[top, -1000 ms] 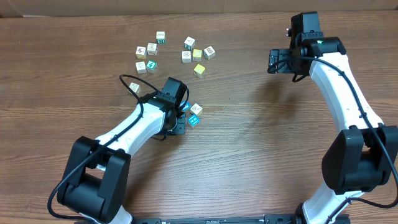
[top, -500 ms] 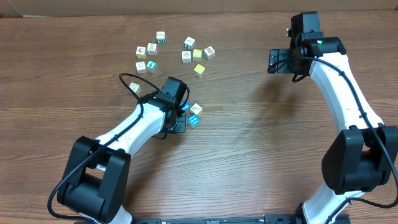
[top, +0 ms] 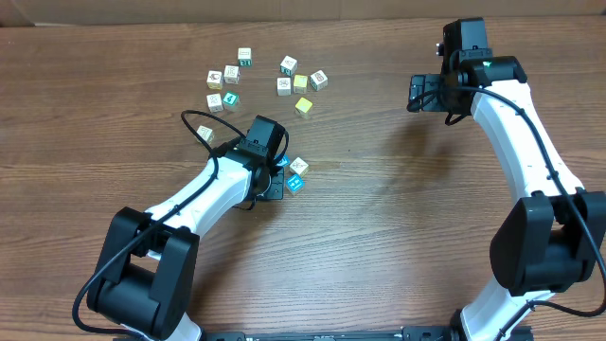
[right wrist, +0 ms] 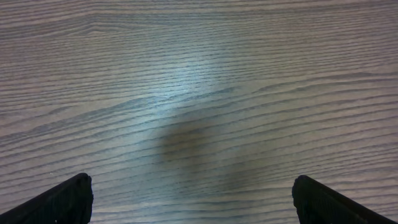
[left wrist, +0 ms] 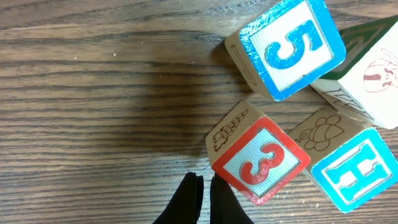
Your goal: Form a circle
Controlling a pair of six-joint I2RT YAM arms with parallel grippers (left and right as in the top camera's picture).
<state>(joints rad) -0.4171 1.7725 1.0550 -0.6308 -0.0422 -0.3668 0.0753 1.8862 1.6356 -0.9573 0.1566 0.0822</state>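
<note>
No shift since before: left claw (left wrist: pixel 204 182) together beside red 3 cube (left wrist: pixel 258 163), right claw (right wrist: pixel 191 186) wide apart.

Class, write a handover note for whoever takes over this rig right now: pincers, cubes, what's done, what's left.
Left pincer: shut, empty, tips beside the red 3 cube.
Right pincer: open, empty, over bare table.
Cubes: blue 5 cube, blue H cube and cream-white cube clustered with it.
Done: four gathered.
Left: probably close the gap between 5 and 3.
</note>
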